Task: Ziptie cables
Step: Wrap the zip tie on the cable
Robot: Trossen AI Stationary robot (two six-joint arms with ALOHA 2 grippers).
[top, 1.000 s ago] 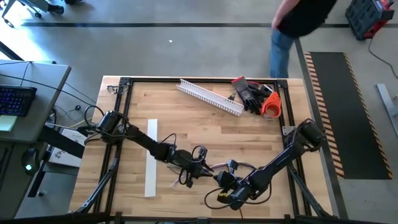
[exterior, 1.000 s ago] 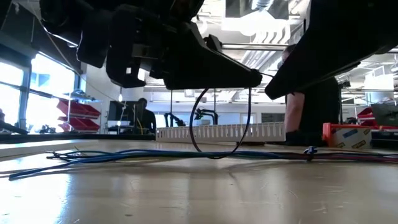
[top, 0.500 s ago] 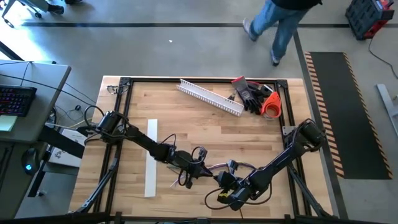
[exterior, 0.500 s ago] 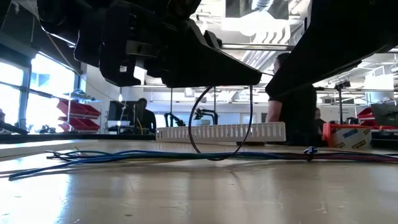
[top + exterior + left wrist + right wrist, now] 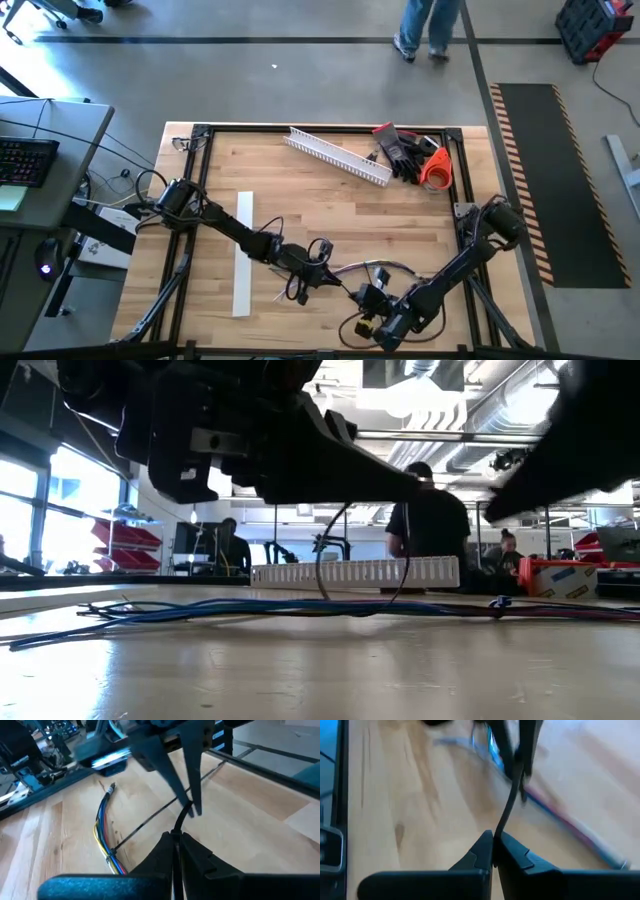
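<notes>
The person (image 5: 425,25) beyond the table is cut off at the high view's top edge; the thin coloured cables (image 5: 555,810) blur in the right wrist view.

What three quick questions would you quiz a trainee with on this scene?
1. True or false: the cables lie on the table.
2. What does the left hand grip? A) zip tie B) glove C) keyboard
3. Is the right hand open or shut?
Key: 1 true; 2 A; 3 shut, also on the zip tie.
</notes>
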